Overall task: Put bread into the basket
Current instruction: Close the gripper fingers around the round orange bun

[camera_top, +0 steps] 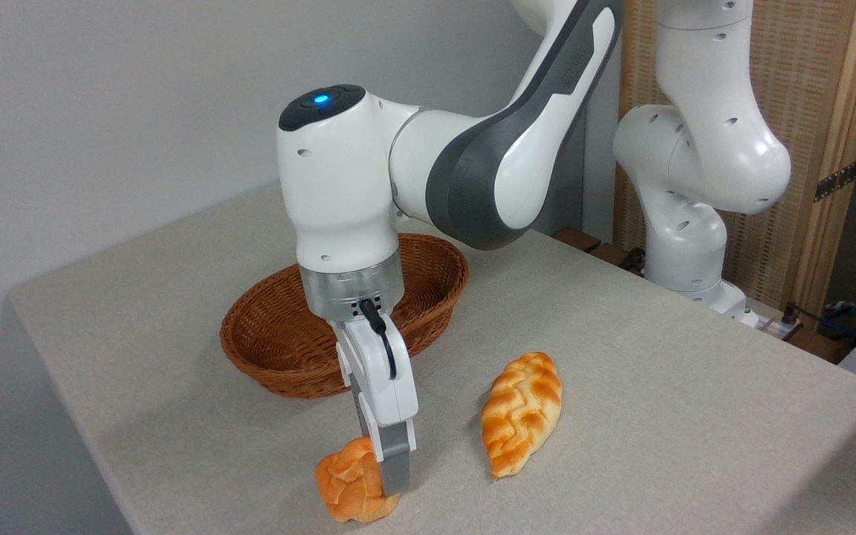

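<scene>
The bread (350,484), a small knobbly orange-golden roll, lies on the table near the bottom of the picture. My gripper (389,481) points straight down at its right side. One grey finger (396,467) stands in front of the roll and touches it; the other finger is hidden behind it, so the width of the jaws does not show. The roll rests on the table top. The basket (279,349), an oval reddish-brown wicker one, sits behind the gripper to the upper left, with nothing visible inside; the arm's wrist covers part of it.
A longer braided golden loaf (521,412) lies to the right of the gripper. The table's front edge (123,505) is out of view. The arm's base (688,253) stands at the back right, before a wooden screen.
</scene>
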{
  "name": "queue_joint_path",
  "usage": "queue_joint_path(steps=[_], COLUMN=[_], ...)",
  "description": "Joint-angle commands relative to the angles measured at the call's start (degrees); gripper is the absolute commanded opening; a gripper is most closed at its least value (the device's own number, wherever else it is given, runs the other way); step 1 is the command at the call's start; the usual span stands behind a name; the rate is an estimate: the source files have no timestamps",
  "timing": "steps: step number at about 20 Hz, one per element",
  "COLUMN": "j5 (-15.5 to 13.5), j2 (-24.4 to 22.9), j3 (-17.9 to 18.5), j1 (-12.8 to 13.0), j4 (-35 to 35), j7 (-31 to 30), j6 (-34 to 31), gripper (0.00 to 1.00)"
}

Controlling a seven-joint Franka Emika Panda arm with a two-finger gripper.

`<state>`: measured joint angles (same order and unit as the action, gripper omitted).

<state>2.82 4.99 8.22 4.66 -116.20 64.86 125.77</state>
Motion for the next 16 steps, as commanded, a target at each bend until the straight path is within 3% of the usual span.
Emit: queue_joint_path(steps=[1,16], j5=[-0.01,-0.71], j2=[-0.33,-1.03], j3=[0.31,0.22], j1=[0.17,0.17], j4=[-0.34,0.36], j7=[0.97,0.97], j6=[1.5,1.33], gripper=[0.24,0.24])
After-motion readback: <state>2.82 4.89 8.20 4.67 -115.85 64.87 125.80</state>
